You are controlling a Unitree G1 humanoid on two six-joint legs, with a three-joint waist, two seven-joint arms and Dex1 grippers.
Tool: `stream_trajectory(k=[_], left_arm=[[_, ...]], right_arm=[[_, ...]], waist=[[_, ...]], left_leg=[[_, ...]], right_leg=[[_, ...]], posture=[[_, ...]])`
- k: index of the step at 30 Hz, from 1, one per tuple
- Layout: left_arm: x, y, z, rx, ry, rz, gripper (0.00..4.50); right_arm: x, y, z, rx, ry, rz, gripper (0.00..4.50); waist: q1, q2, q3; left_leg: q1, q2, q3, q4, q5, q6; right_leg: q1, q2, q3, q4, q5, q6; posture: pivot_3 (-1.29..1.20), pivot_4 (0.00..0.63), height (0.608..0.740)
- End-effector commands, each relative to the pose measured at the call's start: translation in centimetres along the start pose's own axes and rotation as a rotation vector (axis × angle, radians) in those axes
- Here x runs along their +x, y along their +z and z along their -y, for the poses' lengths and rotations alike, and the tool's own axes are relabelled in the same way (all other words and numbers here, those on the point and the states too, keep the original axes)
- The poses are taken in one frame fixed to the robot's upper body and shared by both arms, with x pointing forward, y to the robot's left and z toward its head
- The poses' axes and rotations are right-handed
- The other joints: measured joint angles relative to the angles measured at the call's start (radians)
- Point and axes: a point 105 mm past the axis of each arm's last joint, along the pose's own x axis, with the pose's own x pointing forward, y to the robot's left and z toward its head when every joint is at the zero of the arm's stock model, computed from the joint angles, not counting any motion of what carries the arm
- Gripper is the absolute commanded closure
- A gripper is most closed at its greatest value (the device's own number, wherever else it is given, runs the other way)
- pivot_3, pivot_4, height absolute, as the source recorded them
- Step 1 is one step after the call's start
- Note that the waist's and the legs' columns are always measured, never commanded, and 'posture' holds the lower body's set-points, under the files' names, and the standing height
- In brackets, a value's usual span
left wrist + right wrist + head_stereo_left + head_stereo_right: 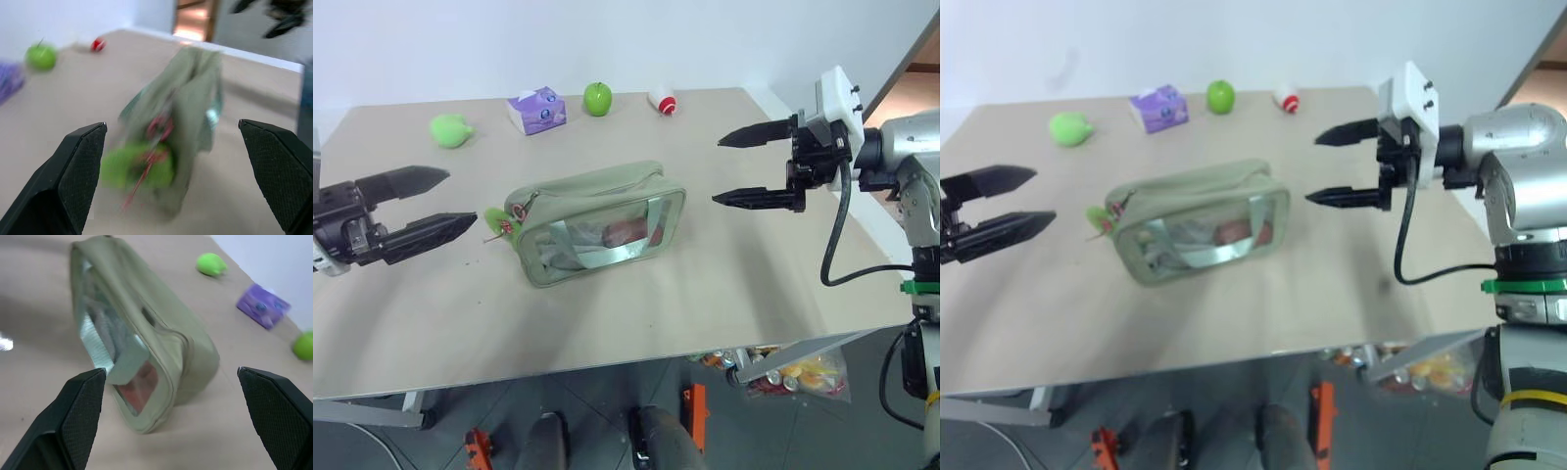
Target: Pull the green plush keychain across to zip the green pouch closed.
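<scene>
Black fingers stand spread and empty on both the left gripper [429,201] and the right gripper [741,168], one on either side of the green pouch [597,221] on the table [724,294]. Nothing is grasped yet, so this looks like the approach. Next, the left gripper would need to close on the green plush keychain [498,221] at the pouch's near-left end, while the right one probably steadies the pouch.

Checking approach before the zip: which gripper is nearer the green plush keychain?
Left. The left gripper hovers open just beside the green plush keychain; the right gripper, also open, is beyond the green pouch's far end.
</scene>
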Motion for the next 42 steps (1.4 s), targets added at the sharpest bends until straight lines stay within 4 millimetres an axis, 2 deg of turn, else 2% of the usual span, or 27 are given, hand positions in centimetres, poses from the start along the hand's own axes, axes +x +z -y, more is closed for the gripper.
stream_trajectory(k=[1,6,12,17,23,31,32,34,42], left_arm=[[1.6,1.3,1.9,0.049,-0.119,0.017,0.00],[3.0,0.5,2.3,0.028,-0.174,0.023,0.00],[3.4,-0.3,2.1,-0.002,-0.167,0.045,0.00],[3.2,-0.1,1.9,-0.005,-0.141,0.084,0.00],[2.7,0.0,1.7,0.008,-0.093,0.112,0.00],[2.4,0.2,1.9,0.013,-0.063,0.133,0.00],[2.3,0.2,2.0,0.013,-0.060,0.132,0.00],[2.4,0.2,2.0,0.014,-0.057,0.133,0.00],[2.4,0.4,2.2,0.020,-0.048,0.144,0.00]], right_arm=[[1.6,3.3,-0.7,-0.135,0.148,0.046,0.03],[5.8,2.5,-1.8,-0.185,0.299,0.014,0.03],[9.8,3.0,-1.1,-0.225,0.337,0.021,0.03],[10.7,3.8,-1.0,-0.250,0.377,0.037,0.03],[11.3,3.4,-1.3,-0.256,0.415,0.017,0.03],[13.0,1.3,-0.7,-0.242,0.383,-0.055,0.03],[13.1,1.1,-0.7,-0.241,0.384,-0.061,0.57],[13.3,0.9,-0.7,-0.236,0.386,-0.067,1.15],[13.5,0.4,-0.5,-0.240,0.392,-0.091,4.03]], waist=[[-0.002,0.000,0.000],[-0.002,0.000,0.000],[-0.001,0.000,0.000],[0.002,0.000,0.000],[0.002,0.000,0.000],[0.001,0.000,0.000],[0.000,0.000,0.000],[0.001,0.000,0.000],[0.001,0.000,0.000]], left_leg=[[0.000,0.000,0.000,0.000,0.000,0.000],[0.002,0.002,-0.002,0.000,0.000,0.000],[0.001,0.002,-0.002,0.003,0.000,0.000],[0.001,0.002,-0.002,0.003,0.000,0.000],[0.001,0.002,-0.002,0.003,0.000,0.000],[0.002,0.002,-0.002,0.003,0.000,0.000],[0.002,0.002,-0.002,0.003,0.000,0.000],[0.002,0.002,-0.002,0.003,0.000,0.000],[0.002,0.002,-0.003,0.003,0.000,0.000]], right_leg=[[0.000,0.001,0.001,0.001,0.000,0.001],[0.000,0.004,0.001,0.004,0.002,0.003],[0.000,0.005,0.001,0.006,0.003,0.002],[0.000,0.005,0.001,0.006,0.003,0.003],[0.000,0.004,0.001,0.006,0.003,0.003],[0.000,0.005,0.001,0.007,0.004,0.002],[0.000,0.005,0.001,0.007,0.004,0.002],[0.000,0.005,0.001,0.007,0.004,0.002],[0.000,0.005,0.001,0.007,0.004,0.002]], posture=[[0.00,0.150,0.740],[0.00,0.150,0.740],[0.00,0.150,0.740],[0.00,0.150,0.740],[0.00,0.150,0.740],[0.00,0.150,0.740],[0.00,0.150,0.740],[0.00,0.150,0.740],[0.00,0.150,0.740]])
